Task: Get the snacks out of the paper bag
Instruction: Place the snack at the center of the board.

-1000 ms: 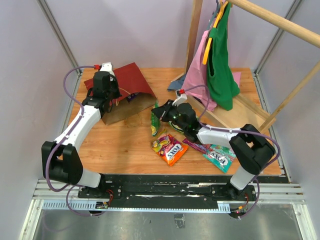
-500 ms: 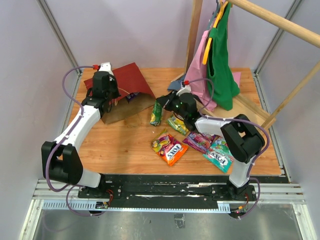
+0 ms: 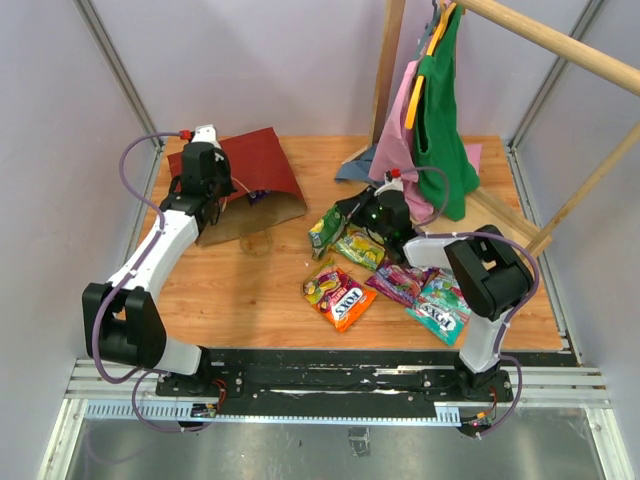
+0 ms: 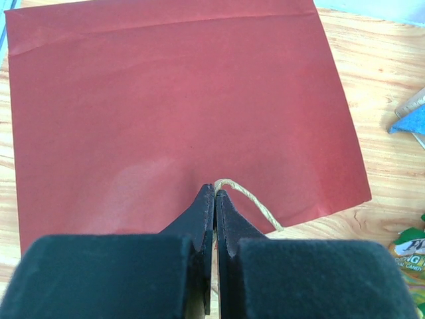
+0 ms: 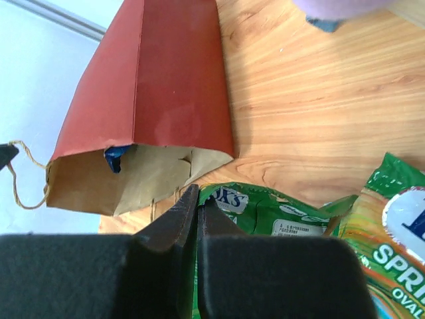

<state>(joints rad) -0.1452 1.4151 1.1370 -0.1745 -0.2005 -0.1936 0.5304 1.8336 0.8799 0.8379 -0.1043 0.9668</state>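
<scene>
The dark red paper bag lies on its side at the back left, its brown mouth facing front right. My left gripper is shut on its twine handle, above the bag's red side. A blue packet shows inside the mouth of the bag. My right gripper is shut on the edge of a green packet, seen at its tips on the packet. Yellow-green, orange, purple and teal packets lie on the table.
A wooden clothes rack with pink and green garments stands at the back right, close behind my right arm. A grey-blue cloth lies at its foot. Walls close in on both sides.
My right gripper has drawn the green packet to the right, away from the bag's mouth, and its arm has swung right. My left gripper has shifted slightly left with the handle.
</scene>
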